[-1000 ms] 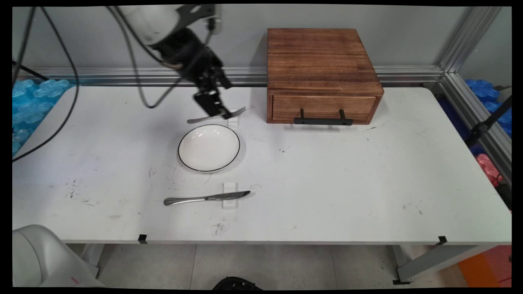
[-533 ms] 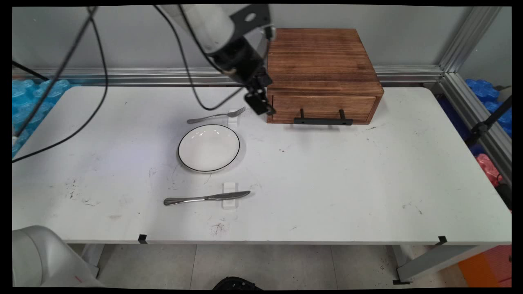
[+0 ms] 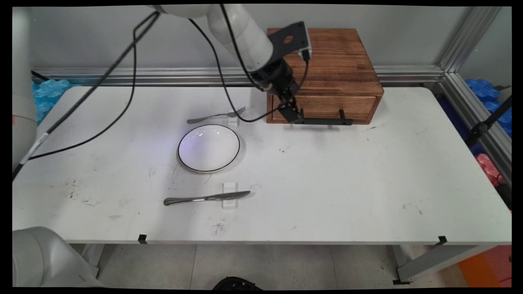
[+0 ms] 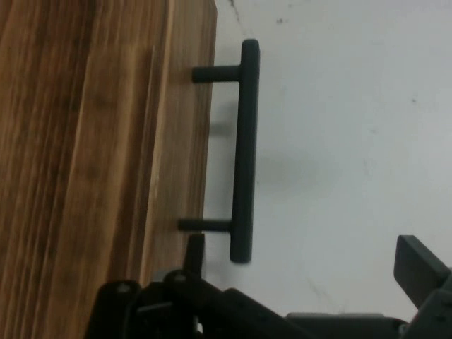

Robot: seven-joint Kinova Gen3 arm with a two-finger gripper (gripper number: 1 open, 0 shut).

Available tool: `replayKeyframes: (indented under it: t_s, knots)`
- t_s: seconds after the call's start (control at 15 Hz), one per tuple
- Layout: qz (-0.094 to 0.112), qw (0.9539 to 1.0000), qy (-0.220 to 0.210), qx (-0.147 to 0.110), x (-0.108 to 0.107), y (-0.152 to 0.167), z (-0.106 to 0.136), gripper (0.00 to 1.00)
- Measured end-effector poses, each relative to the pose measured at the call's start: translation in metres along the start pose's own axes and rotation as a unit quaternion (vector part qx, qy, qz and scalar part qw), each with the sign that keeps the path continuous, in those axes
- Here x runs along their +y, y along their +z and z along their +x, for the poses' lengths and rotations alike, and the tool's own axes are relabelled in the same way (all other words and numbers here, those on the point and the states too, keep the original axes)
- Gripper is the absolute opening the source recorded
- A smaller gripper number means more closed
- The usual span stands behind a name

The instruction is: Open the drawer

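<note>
My black gripper (image 3: 292, 114) hangs in front of the wooden drawer box (image 3: 322, 57), at the left end of the drawer's black bar handle (image 3: 322, 121). In the hand view the handle (image 4: 244, 148) runs lengthwise beside the wooden drawer front (image 4: 106, 155), standing off it on two posts. The gripper (image 4: 304, 258) is open; in that view one fingertip (image 4: 195, 248) overlaps the drawer front and the other fingertip (image 4: 418, 260) is over the white table, so the handle's near end sits between them. Nothing is held.
A fork (image 3: 216, 115) lies on a small white rest left of the box. Below it sits a white plate (image 3: 208, 147) with a dark rim, then a knife (image 3: 206, 198) on another rest. Black cables hang from the arm over the table's left half.
The gripper has moved right and slightly down, from over the fork to the left end of the drawer handle. Fork, plate and knife have stayed where they were.
</note>
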Motion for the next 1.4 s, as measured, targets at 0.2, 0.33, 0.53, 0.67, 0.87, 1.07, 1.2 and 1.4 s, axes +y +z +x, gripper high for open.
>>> replayKeyframes:
  t_s: [0.2,0.33,0.53,0.67,0.87,1.07,1.2,1.4]
  knots:
    - [0.001,1.0,0.007,0.0,0.0,0.023,0.007,1.0]
    - [0.0,1.0,0.009,-0.003,0.0,0.035,0.009,1.0]
    - [-0.005,0.9999,0.012,-0.011,0.002,0.056,0.012,1.0]
    - [-0.008,0.9997,0.015,-0.016,0.003,0.068,0.014,1.0]
    - [-0.009,0.9995,0.021,-0.021,0.003,0.084,0.018,1.0]
    - [-0.01,0.9994,0.023,-0.023,0.001,0.099,0.023,1.0]
    - [-0.013,0.9994,0.022,-0.026,0.001,0.108,0.025,1.0]
    - [-0.016,0.9992,0.021,-0.03,0.001,0.118,0.027,1.0]
